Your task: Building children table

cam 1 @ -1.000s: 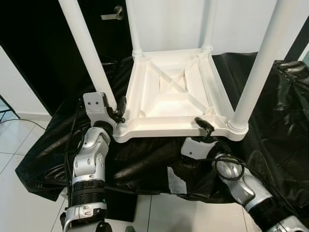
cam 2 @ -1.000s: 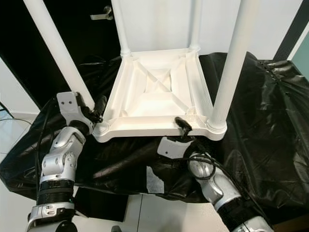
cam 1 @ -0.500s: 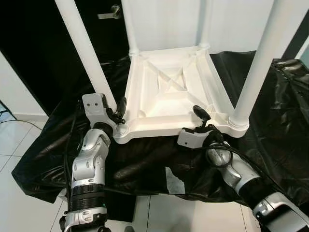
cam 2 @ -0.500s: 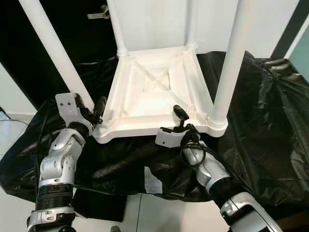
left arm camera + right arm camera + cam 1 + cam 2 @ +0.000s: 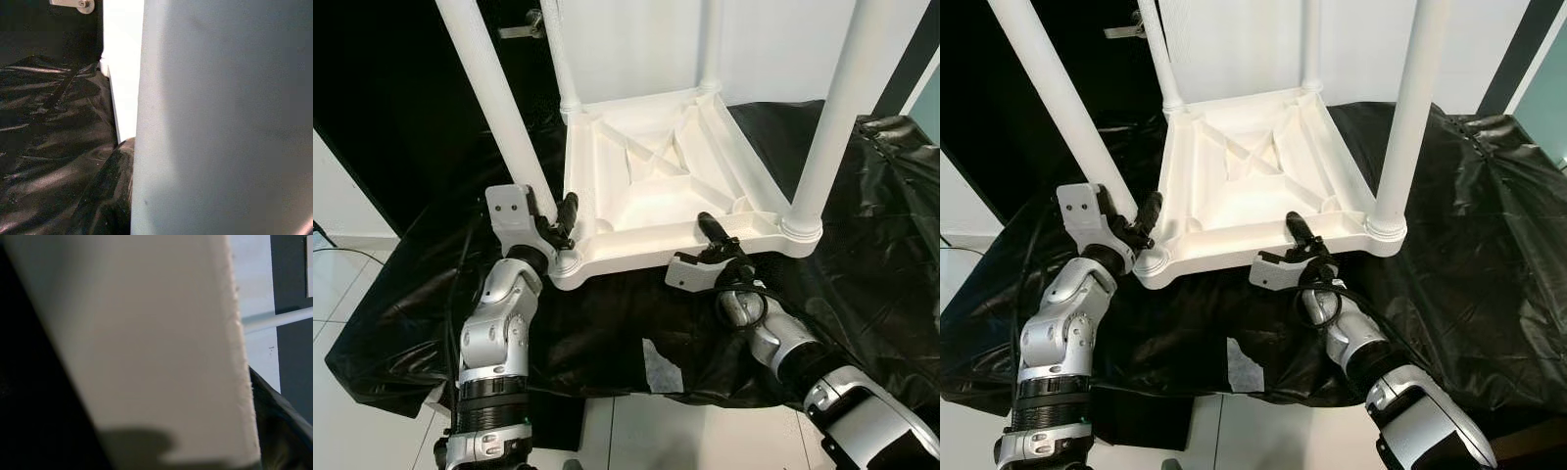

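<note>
Left eye view: upturned table (image 5: 656, 186), 4 legs up, on black sheet (image 5: 871, 255).

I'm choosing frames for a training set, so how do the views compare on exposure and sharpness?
Left eye view: sharp, with the white table bright and the black sheet glossy with glints. Left wrist view: a table leg sits close, soft and grey. Right wrist view: the table's edge looks blurred and partly shadowed.

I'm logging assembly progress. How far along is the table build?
Done: four legs stand in the upside-down table on the black sheet. In hand: the left gripper is at the near left leg, and the right gripper is on the near rim. Left: flipping it upright.
</note>
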